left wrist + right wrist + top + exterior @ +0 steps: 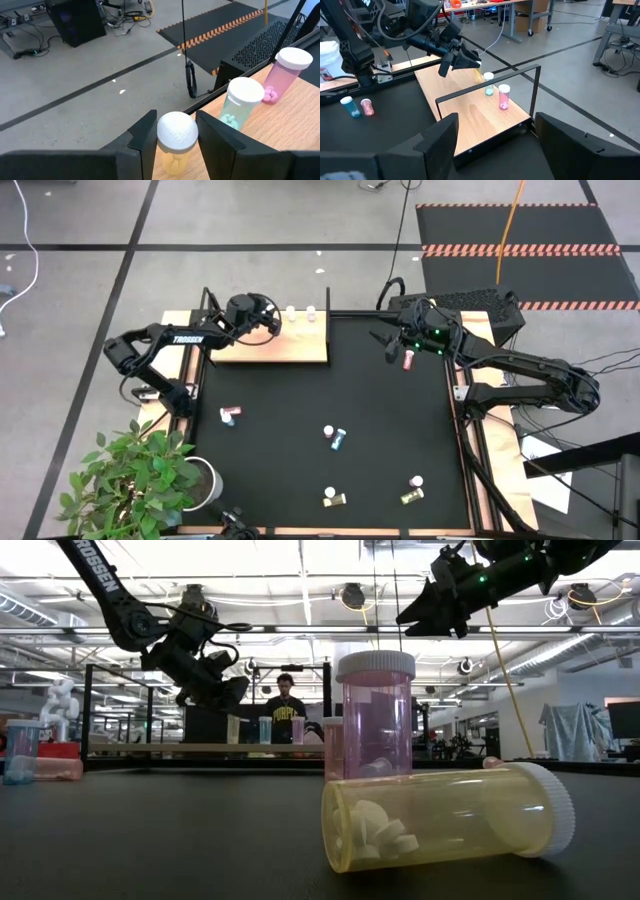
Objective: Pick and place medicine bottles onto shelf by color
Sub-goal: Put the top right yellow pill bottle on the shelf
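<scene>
Mat (330,420), black, covers most of the table and carries the loose bottles. The shelf (272,338), a pale wooden board, lies at the mat's far left corner, with a thin black frame (487,85) standing over it.

The left arm (160,345) reaches over the shelf's far edge. The left gripper (175,145) has its fingers (145,137) closed on either side of a yellow bottle (175,137), which stands upright on the shelf with its white cap between them. Just beside it on the shelf stand a light blue bottle (240,105) and then a pink bottle (286,72), all three in a row along the far edge.

The right arm (520,370) extends over the mat's far right corner. The right gripper (495,137) hangs above the mat with its fingers spread wide and nothing between them. A pink bottle on the mat (409,360) lies directly below it.

Other bottles are spread over the mat, mostly in close pairs:
- a pink one and a blue one close together near the left edge (229,416);
- a blue and pink pair near the centre (335,437);
- a yellow one at the near edge (333,497);
- an olive one lying on its side near the near right corner (413,492).

A potted plant (140,480) stands off the near left corner. A person (286,705) is visible in the room behind the table.
</scene>
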Robot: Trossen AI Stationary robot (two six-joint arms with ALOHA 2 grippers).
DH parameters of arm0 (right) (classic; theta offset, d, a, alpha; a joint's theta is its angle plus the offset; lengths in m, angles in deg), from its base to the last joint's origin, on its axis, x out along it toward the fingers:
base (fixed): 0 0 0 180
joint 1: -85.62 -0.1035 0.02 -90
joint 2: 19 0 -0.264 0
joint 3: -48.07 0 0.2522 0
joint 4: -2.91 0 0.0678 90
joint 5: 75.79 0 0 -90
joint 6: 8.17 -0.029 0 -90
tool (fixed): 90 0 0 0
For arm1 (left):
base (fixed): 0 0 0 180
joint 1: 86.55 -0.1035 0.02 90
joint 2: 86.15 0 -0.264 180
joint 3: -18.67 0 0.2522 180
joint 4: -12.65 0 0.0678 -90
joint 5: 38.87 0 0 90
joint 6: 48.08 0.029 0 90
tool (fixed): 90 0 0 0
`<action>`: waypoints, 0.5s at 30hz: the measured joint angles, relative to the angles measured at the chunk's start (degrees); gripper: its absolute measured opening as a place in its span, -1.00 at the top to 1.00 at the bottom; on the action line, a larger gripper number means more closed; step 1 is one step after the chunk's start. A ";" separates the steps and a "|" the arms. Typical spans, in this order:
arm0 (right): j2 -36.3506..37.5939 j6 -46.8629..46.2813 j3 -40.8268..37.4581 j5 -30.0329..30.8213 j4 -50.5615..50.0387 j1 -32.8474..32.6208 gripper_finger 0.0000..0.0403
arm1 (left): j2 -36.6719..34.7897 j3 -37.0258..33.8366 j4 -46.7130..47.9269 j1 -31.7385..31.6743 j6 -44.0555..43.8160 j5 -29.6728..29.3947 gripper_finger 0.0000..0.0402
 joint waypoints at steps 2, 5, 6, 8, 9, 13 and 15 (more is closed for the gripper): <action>0.00 -0.57 0.00 -0.01 0.01 -0.01 -0.27 | 0.00 0.00 0.00 0.00 -0.29 0.00 0.36; 0.00 -1.11 0.04 -0.09 0.01 -0.01 -0.27 | -0.01 0.00 0.04 0.00 -0.38 0.01 0.36; 0.00 -1.13 0.04 -0.28 0.01 -0.01 -0.27 | -0.02 0.00 0.04 0.00 -0.35 0.02 0.36; 0.00 -1.16 0.04 -1.23 0.01 -0.01 -0.27 | -0.02 0.00 0.04 0.00 -0.38 0.02 0.36; 0.00 -1.16 0.07 -1.26 0.03 -0.01 -0.27 | -0.02 0.02 0.04 0.00 -0.41 0.02 0.36; 0.00 -1.83 0.06 -1.28 0.03 -0.01 -0.27 | -0.02 0.02 0.10 0.00 -0.44 0.04 0.32; 0.00 -2.23 0.04 -1.30 0.03 -0.01 -0.27 | -0.02 0.04 0.11 0.00 -0.44 0.06 0.25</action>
